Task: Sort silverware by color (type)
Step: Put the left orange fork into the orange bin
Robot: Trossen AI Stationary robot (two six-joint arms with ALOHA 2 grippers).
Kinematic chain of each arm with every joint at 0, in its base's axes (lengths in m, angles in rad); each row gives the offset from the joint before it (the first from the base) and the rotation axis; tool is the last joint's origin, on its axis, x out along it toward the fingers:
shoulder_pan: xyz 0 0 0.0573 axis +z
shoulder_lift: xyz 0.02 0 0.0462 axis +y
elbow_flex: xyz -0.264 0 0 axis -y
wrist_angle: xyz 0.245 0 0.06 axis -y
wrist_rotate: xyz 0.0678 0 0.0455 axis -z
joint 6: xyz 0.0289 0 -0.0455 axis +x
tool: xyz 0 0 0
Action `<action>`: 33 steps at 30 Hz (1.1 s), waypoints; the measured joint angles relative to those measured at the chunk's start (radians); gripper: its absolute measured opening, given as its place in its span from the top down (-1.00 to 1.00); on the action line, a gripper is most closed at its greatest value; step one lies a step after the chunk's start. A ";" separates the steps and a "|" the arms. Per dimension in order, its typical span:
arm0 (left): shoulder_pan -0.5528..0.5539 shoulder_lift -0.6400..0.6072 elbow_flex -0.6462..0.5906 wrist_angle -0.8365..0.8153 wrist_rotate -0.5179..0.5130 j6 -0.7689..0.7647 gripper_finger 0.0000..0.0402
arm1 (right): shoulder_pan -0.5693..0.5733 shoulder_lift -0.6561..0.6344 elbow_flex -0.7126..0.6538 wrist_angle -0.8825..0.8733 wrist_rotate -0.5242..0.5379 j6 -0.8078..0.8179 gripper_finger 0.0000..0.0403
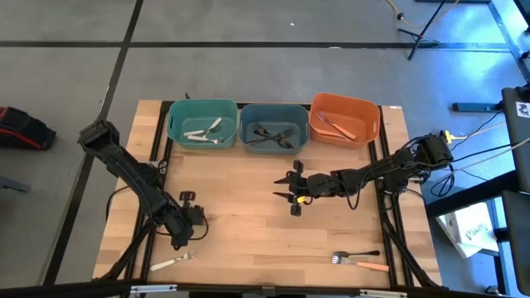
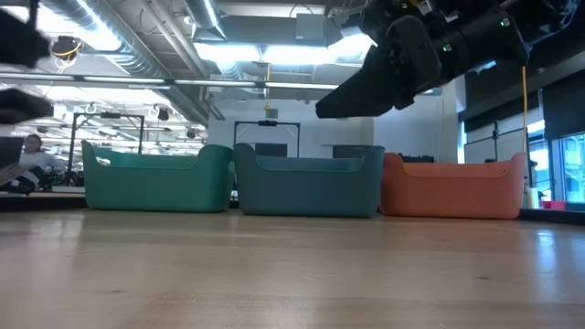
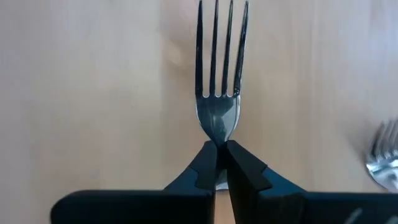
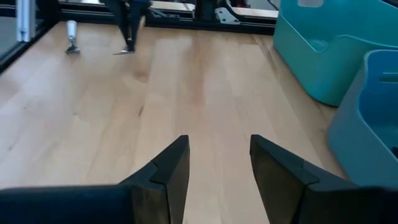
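My left gripper is near the table's front left, shut on a fork with metal tines; the fingers hide its handle and its colour. A white-handled fork lies flat on the table just beside it, toward the near edge. A black-handled fork and an orange-handled fork lie at the near right. My right gripper hovers open over the table's middle, with nothing between its fingers. My left gripper pinches the fork's narrow neck, just behind the tines, between its two fingertips. The fingers come from above, pointing steeply down, and stand across the fork. The tines stick out sideways from the fingertips, roughly level with the tabletop; the handle is hidden behind the fingers.
Three bins stand in a row along the far edge: a teal one holding white forks, a blue one holding black forks, and an orange one holding orange forks. Bare wood lies between the bins and the near edge.
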 joint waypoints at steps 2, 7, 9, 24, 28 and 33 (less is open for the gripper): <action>0.019 0.000 0.049 -0.051 -0.026 0.044 0.93 | 0.000 0.000 0.000 0.008 -0.007 0.000 0.22; 0.072 -0.003 0.169 -0.163 -0.082 0.182 0.93 | 0.000 0.000 0.000 0.013 -0.007 0.000 0.22; 0.095 -0.013 0.206 -0.179 -0.110 0.237 0.93 | 0.000 0.000 0.000 0.013 -0.007 0.000 0.22; 0.299 -0.285 0.241 -0.185 -0.255 0.511 0.93 | 0.000 0.000 0.001 0.019 0.018 0.000 0.22; 0.339 -0.339 0.228 -0.118 -0.325 0.589 0.93 | 0.000 0.000 0.001 0.028 0.030 0.000 0.22; 0.379 -0.381 0.165 0.036 -0.324 0.695 0.93 | 0.000 0.000 0.001 0.088 0.030 0.000 0.22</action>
